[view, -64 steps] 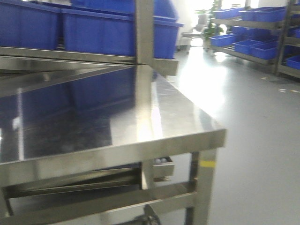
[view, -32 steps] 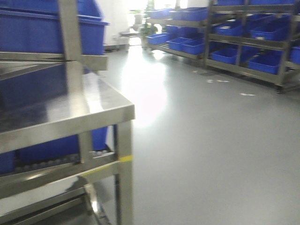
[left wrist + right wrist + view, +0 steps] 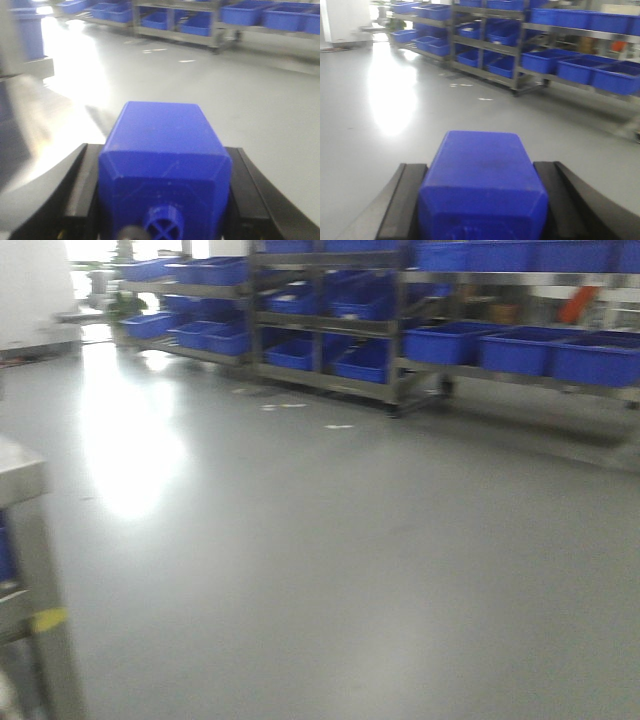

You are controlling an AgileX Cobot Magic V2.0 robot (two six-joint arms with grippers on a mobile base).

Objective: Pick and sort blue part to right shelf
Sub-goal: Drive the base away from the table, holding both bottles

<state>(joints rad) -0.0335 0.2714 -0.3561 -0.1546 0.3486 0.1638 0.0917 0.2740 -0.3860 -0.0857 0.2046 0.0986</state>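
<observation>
In the right wrist view my right gripper (image 3: 481, 167) is shut on the blue part (image 3: 482, 170), a deep-blue block with sloped shoulders; its cap end is cut off by the frame's bottom edge. My left gripper (image 3: 161, 150) is shut on a second deep-blue block (image 3: 162, 145) with a small cross-marked round knob (image 3: 164, 225) facing the camera. Both blocks hang above grey floor. The right shelf (image 3: 400, 380), a steel rack with blue bins, stands across the floor at the back right, also seen in the right wrist view (image 3: 517, 75). Neither gripper shows in the front view.
A corner of a steel table (image 3: 20, 475) with a yellow-taped leg (image 3: 48, 620) sits at the front view's left edge. More racks of blue bins (image 3: 215, 335) line the back wall. Grey floor (image 3: 330, 570) with bright glare lies between.
The front view has swung to the right: the steel table slid off to the left edge and the racks of blue bins came into view.
</observation>
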